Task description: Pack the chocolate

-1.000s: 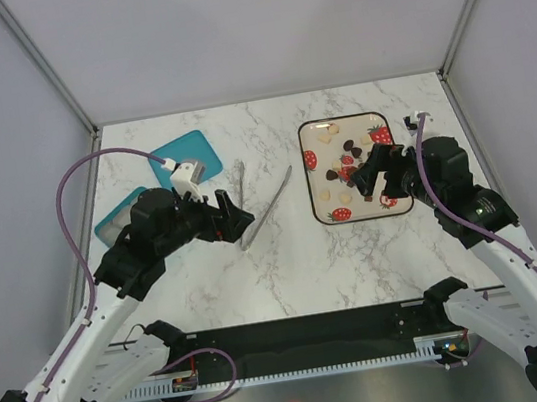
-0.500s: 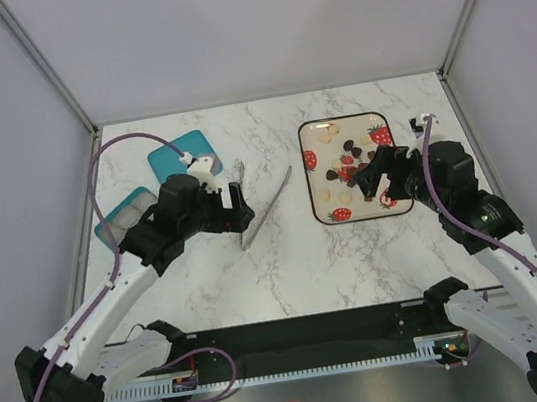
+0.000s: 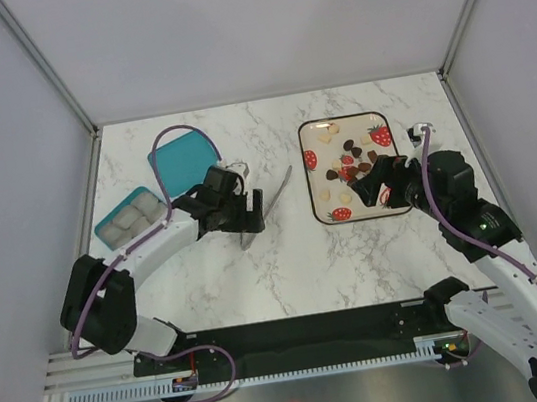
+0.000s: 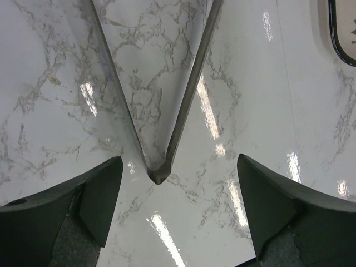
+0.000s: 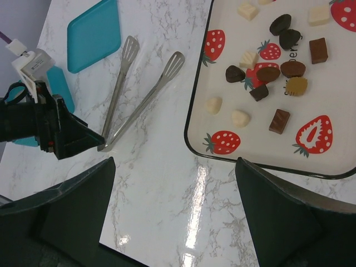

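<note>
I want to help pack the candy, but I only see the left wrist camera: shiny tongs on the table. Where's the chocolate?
Observer: The chocolate lies loose on a strawberry-print tray, to the right of your tongs.
Operator: Is the other arm there?
Observer: Yes, the right gripper hangs open by the tray's near edge, holding nothing.
Operator: Where could the candy go?
Observer: Probably the teal box left of the tongs; a flat teal lid lies beside it.
</note>
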Controlling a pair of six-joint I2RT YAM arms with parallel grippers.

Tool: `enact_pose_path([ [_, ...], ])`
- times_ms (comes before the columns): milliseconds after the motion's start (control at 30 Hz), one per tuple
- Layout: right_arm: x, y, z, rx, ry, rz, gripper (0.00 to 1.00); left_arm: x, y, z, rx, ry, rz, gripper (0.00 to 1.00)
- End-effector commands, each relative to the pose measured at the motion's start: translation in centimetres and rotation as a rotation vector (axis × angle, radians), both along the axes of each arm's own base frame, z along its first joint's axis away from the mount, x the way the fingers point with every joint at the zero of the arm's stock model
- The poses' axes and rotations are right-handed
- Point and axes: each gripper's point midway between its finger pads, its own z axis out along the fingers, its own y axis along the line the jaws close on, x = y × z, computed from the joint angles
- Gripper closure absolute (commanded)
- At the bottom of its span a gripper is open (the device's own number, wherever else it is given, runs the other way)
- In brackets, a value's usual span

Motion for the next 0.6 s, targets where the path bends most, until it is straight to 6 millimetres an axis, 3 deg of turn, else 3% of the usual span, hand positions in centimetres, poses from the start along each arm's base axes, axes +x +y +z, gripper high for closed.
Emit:
enact_pose_path([
  [0, 0.2, 0.3, 1.0, 0.001, -0.053, 0.023, 0.03, 3.2, -1.7, 1.2, -0.022, -0.088, -0.036, 0.09],
  [233, 0.1, 0.5, 1.1, 0.004, -0.054, 0.035, 0.03, 6.2, -2.2, -0.9, 0.083, -0.08, -0.044, 0.11],
  [567, -0.3, 0.3, 1.0, -0.002, -0.069, 0.038, 0.03, 8.0, -1.5, -2.5, 0.207, -0.087, -0.09, 0.1],
])
